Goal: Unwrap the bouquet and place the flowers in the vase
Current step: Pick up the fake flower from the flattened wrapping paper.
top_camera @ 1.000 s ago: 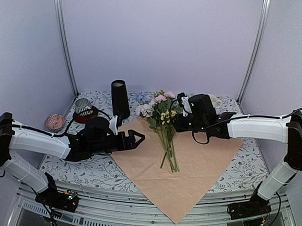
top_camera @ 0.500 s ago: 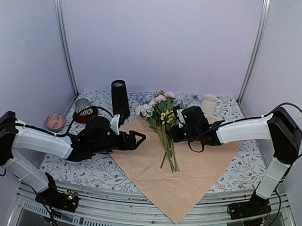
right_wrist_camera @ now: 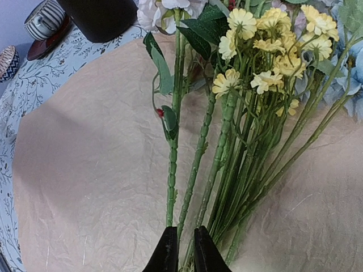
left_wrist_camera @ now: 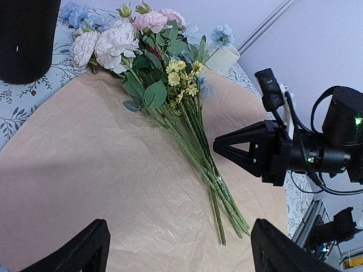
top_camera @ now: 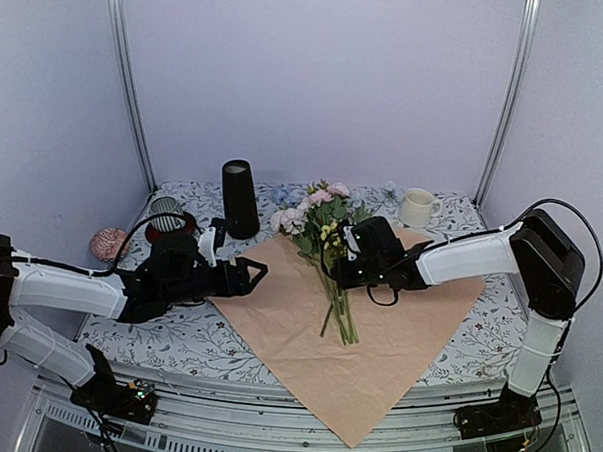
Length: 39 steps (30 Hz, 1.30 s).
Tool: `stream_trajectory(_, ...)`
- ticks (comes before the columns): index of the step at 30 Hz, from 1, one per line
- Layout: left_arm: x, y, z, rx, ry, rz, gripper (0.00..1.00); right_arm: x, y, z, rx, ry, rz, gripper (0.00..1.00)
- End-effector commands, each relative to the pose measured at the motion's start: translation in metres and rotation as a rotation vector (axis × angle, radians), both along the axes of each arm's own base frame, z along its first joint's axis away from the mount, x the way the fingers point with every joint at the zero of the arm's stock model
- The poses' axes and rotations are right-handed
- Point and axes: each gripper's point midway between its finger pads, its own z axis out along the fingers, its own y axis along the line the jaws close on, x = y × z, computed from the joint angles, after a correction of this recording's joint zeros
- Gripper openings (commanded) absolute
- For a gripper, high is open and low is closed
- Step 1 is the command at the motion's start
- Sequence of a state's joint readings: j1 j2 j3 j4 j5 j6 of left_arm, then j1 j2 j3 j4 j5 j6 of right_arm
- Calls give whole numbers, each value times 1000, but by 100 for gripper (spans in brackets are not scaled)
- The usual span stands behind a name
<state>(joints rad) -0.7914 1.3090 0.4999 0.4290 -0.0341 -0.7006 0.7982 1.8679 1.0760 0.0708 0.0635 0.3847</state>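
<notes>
The bouquet is unwrapped. Its paper (top_camera: 367,339) lies spread flat, tan side up, with the flowers (top_camera: 320,215) lying loose on it, blooms to the back and stems (top_camera: 342,313) toward me. My right gripper (top_camera: 332,271) is down over the stems; in the right wrist view its fingers (right_wrist_camera: 168,252) stand almost together just above them, gripper (right_wrist_camera: 181,229). My left gripper (top_camera: 254,276) hovers wide open over the paper's left corner, pointing at the stems (left_wrist_camera: 212,170), gripper (left_wrist_camera: 178,255) empty. The black vase (top_camera: 239,198) stands upright behind the left gripper.
A cream mug (top_camera: 416,207) stands at the back right. A striped grey cup (top_camera: 165,213) on a red saucer and a pink patterned bowl (top_camera: 109,243) sit at the left. A floral cloth (top_camera: 167,330) covers the table.
My right gripper has moved left and down from beside the blooms to just above the stems, and its fingers have closed. The left gripper has drawn back a little to the left.
</notes>
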Motion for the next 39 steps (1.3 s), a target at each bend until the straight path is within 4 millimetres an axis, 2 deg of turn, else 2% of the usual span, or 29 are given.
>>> stream_trajectory(1,2,11,3,22,-13,22,88,0,7,-13,-10,78,-2,12)
stream_trajectory(5,2,15,3,27,-12,34,88,3,-2,-33,-89,130,-58,13)
stream_trajectory(7,2,15,2,24,-10,33,88,10,-1,-28,-98,115,-76,15)
stream_trajectory(14,0,17,3,22,-9,32,88,14,-5,-13,-85,75,-95,26)
stream_trajectory(15,0,17,3,24,-9,36,88,15,-5,-9,-77,67,-96,26)
stream_trajectory(17,0,18,2,25,-7,38,88,10,-10,-16,-89,78,-96,26)
stream_trajectory(23,-1,18,3,22,-7,37,88,7,-13,-20,-93,95,-103,27)
stream_trajectory(32,0,18,3,19,-5,41,88,6,-22,0,-63,34,-122,26)
stream_trajectory(39,0,18,4,24,-3,40,88,0,-15,-1,-35,55,-80,25)
